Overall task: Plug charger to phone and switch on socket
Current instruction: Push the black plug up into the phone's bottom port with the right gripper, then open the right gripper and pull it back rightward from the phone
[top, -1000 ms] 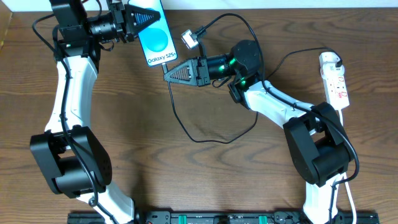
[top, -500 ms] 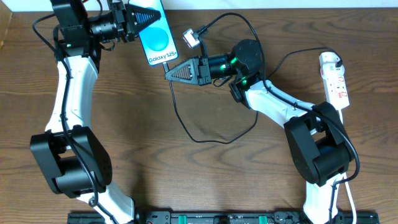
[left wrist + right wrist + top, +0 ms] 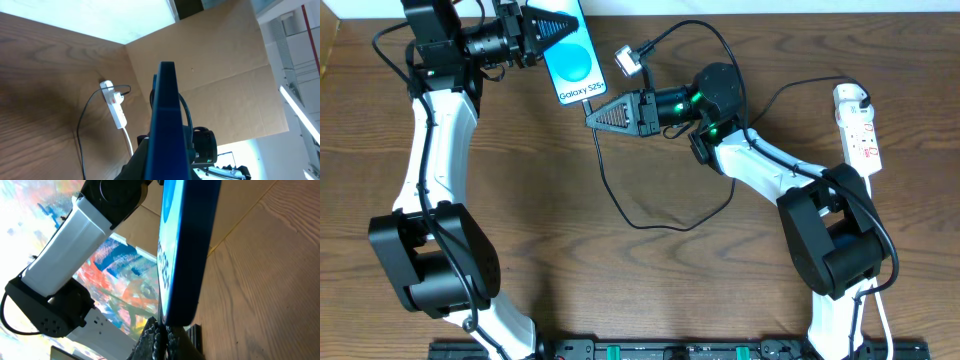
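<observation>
The phone is held raised near the table's far edge, clamped in the closed left gripper. The charger tip is pinched in the tightly closed right gripper, which has been nudged slightly nearer the phone's lower edge; the tip is already in the phone's port. The socket is untouched.

Left arm and right arm are showing white link shells and black joint housings; green lights are glowing on the wrist, upper centre.
</observation>
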`<state>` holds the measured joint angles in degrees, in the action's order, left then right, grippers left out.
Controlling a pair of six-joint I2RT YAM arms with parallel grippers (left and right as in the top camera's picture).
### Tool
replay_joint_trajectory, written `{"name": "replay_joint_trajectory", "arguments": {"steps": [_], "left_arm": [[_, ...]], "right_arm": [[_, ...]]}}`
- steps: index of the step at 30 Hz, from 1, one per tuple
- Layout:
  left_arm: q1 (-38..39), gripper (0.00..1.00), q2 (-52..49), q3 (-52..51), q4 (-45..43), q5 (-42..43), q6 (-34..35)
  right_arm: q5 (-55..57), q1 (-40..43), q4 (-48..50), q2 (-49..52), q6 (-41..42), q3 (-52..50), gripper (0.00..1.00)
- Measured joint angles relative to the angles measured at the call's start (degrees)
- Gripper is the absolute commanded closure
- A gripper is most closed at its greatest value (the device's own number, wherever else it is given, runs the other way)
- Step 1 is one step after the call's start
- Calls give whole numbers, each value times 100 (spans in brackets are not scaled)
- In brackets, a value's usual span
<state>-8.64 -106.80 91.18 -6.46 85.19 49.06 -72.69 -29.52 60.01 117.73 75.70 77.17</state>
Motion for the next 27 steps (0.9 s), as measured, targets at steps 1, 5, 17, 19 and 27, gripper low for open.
{"name": "replay_joint_trajectory", "arguments": {"steps": [1, 5, 17, 19, 27], "left_arm": [[0, 93, 0, 0, 4, 17, 0], [59, 93, 0, 0, 28, 186, 2], [-317, 93, 0, 0, 31, 219, 2], [-415, 93, 0, 0, 31, 223, 4], [-540, 93, 0, 0, 37, 306, 50]], "right_arm": [[72, 0, 0, 0, 22, 0, 74], [415, 52, -9, 0, 46, 0, 40], [446, 96, 50, 0, 42, 0, 1], [433, 98, 0, 0, 35, 0, 1], [509, 221, -2444, 2, -664, 0, 1]]}}
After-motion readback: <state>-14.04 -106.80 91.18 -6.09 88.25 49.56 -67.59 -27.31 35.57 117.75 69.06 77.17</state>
